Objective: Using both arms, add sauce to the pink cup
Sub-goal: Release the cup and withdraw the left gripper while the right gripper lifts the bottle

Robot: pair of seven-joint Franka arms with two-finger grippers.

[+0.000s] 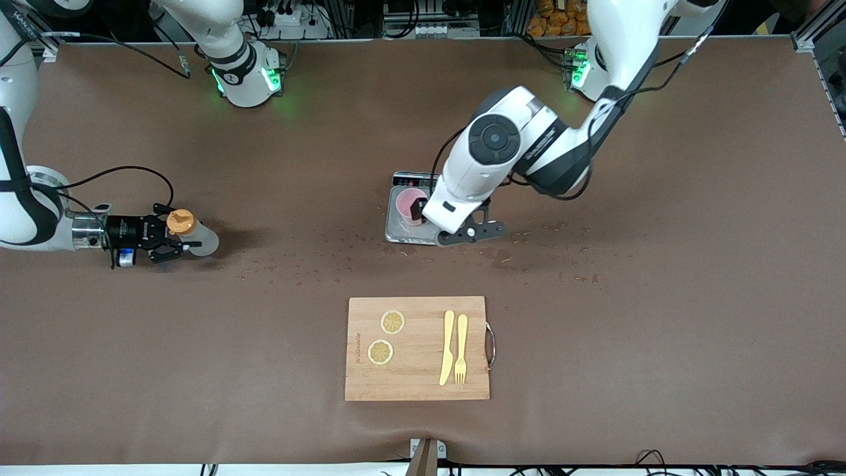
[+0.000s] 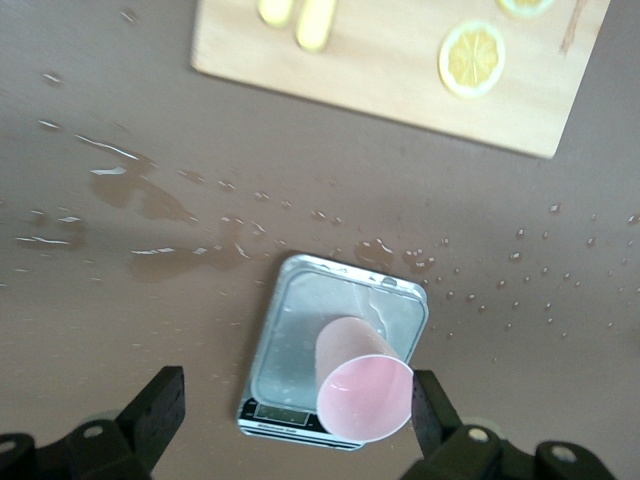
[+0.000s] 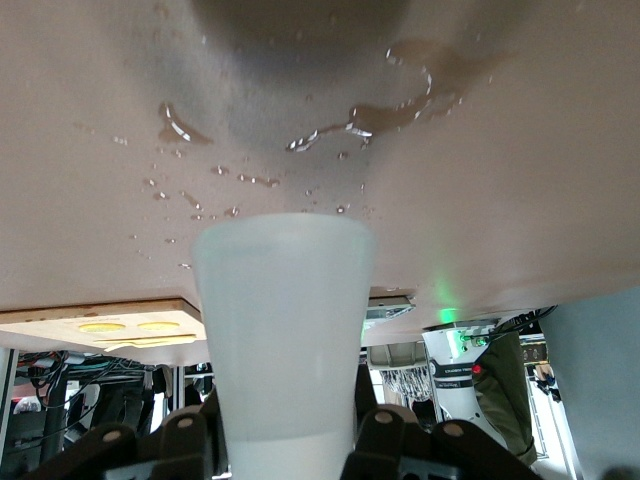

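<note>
The right gripper (image 1: pixel 173 243) has its jaws closed on the sauce bottle (image 1: pixel 192 231), low at the right arm's end of the worktop (image 1: pixel 661 330). It looks light and squashy, best held mid-body. The left gripper (image 2: pixel 290 410) hangs spread wide well above the pink cup (image 1: pixel 412 203), which stands on the scale (image 1: pixel 400 228) mid-worktop; thin, tippy, wet nearby. Bare room lies between.

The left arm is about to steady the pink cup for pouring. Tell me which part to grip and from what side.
Grip the pink cup across its side wall just below the rim, coming from above. It stands upright on the scale, round and slightly tapered, and the open left gripper is over it. Probably avoid squeezing hard; the cup looks thin.
</note>
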